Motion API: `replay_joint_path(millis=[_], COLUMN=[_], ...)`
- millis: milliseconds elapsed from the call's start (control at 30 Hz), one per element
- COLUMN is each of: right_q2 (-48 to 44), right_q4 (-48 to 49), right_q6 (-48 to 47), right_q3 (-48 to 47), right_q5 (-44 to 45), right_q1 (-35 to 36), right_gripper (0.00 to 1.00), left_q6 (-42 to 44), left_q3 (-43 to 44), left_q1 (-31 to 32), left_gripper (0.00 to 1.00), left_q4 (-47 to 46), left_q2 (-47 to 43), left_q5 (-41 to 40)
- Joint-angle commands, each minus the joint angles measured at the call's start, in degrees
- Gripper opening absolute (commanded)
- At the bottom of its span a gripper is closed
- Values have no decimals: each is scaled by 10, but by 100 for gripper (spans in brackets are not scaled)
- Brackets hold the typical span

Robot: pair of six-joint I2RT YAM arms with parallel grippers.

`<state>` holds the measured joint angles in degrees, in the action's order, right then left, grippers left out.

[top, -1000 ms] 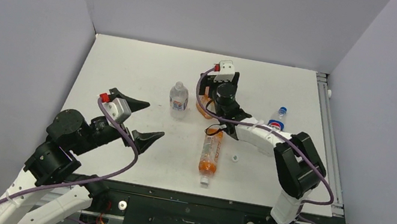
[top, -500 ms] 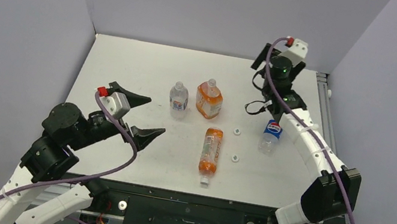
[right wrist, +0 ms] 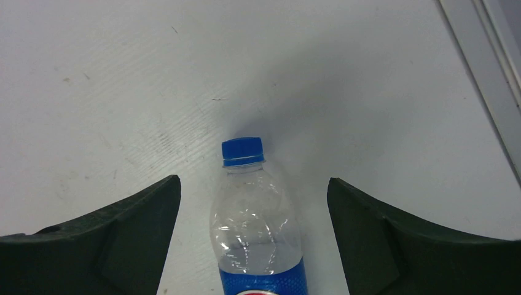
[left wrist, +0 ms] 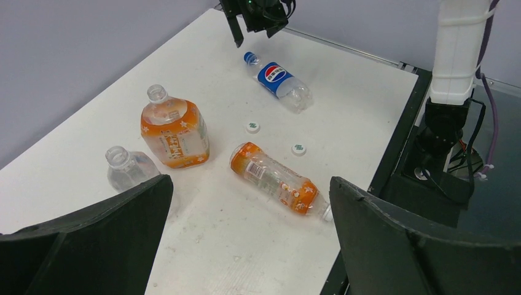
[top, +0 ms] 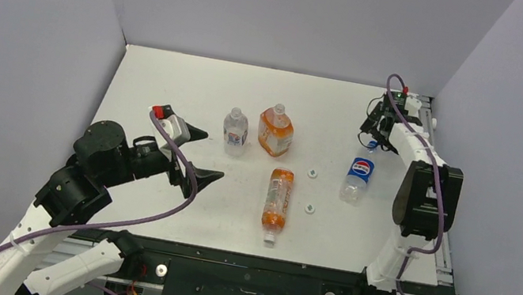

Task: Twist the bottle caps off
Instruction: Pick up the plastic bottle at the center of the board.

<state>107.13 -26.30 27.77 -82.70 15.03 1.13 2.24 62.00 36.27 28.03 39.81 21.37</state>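
A clear Pepsi bottle (top: 356,178) lies on its side at the right, its blue cap (right wrist: 242,150) still on. My right gripper (top: 373,134) is open just behind its cap end, one finger on each side of the neck (right wrist: 253,182), not touching. The wide orange bottle (top: 275,134) and the other clear Pepsi bottle (top: 235,132) stand uncapped in the middle. The slim orange bottle (top: 277,198) lies capped. Two loose white caps (top: 312,173) (top: 310,208) lie between them; both have a green mark (left wrist: 298,149). My left gripper (top: 212,155) is open and empty, left of the bottles.
A metal rail (top: 436,137) runs along the table's right edge, close to my right gripper. Grey walls close in the back and both sides. The black base frame (top: 245,273) lies along the near edge.
My right arm left the wide orange bottle, swung to the far right and came down at the blue-capped bottle, which still lies on its side. A second loose white cap appeared. My left arm shifted slightly.
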Motion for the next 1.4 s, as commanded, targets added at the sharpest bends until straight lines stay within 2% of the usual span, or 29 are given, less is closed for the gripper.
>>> replay_joint_path(millis=[0, 233, 367, 833, 867, 1033, 1100, 1233, 1367], right_q2=[46, 120, 152, 192, 189, 167, 151, 86, -26], right_q4=[-36, -41, -47, -56, -55, -43, -36, -15, 9], right_q6=[-5, -3, 2, 40, 41, 46, 49, 53, 59], right_q3=[-54, -96, -122, -138, -131, -112, -105, -77, -35], right_q5=[-47, -56, -61, -97, -95, -93, -97, -102, -92], right_q1=[-25, -29, -31, -37, -37, -37, -36, -29, -7], right_gripper=[84, 84, 79, 41, 39, 13, 7, 2, 0], left_q6=[3, 4, 0, -8, -9, -8, -15, -42, -77], left_q3=[27, 31, 32, 43, 42, 37, 37, 35, 34], left_q1=[-1, -1, -1, -2, -2, -2, -2, -2, -2], left_gripper=[97, 97, 97, 97, 97, 97, 97, 97, 97], left_q4=[-3, -6, -9, -18, -20, -19, -18, -23, -45], left_q2=[-5, -5, -4, -2, -4, -16, -21, -22, -11], left_q5=[15, 15, 16, 5, 6, 5, 1, -9, -4])
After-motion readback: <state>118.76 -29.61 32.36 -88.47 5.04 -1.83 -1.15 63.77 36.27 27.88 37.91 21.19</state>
